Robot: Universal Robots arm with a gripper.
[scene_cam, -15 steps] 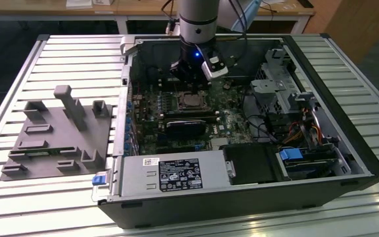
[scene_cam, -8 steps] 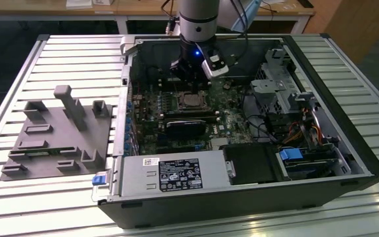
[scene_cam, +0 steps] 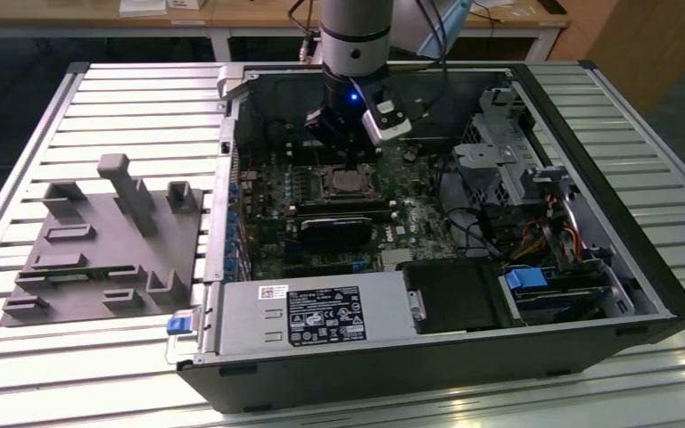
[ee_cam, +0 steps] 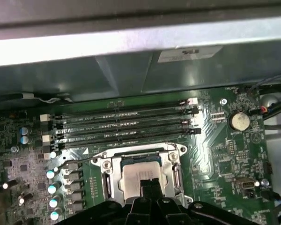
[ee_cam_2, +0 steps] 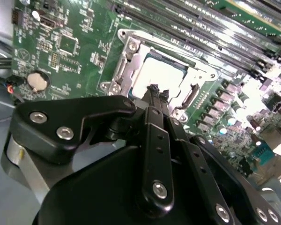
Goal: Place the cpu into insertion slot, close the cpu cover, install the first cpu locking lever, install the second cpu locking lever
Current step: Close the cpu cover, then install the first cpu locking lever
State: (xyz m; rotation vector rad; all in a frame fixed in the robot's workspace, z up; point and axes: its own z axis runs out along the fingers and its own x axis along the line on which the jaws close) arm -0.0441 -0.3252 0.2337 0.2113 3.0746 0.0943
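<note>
A slatted metal table (scene_cam: 140,89) holds a grey fixture (scene_cam: 93,250) on the exterior view's left, then an open computer case (scene_cam: 438,374). Inside it, the gripper (ee_cam_2: 158,91), fingers pinched together and empty, hangs close over the cpu (ee_cam_2: 161,70), which is framed by the lowered cpu cover (ee_cam_2: 126,58).

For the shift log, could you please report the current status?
Gripper shut, empty, tips over cpu. Cpu seated, cover down around it. Nothing in the way.
</note>
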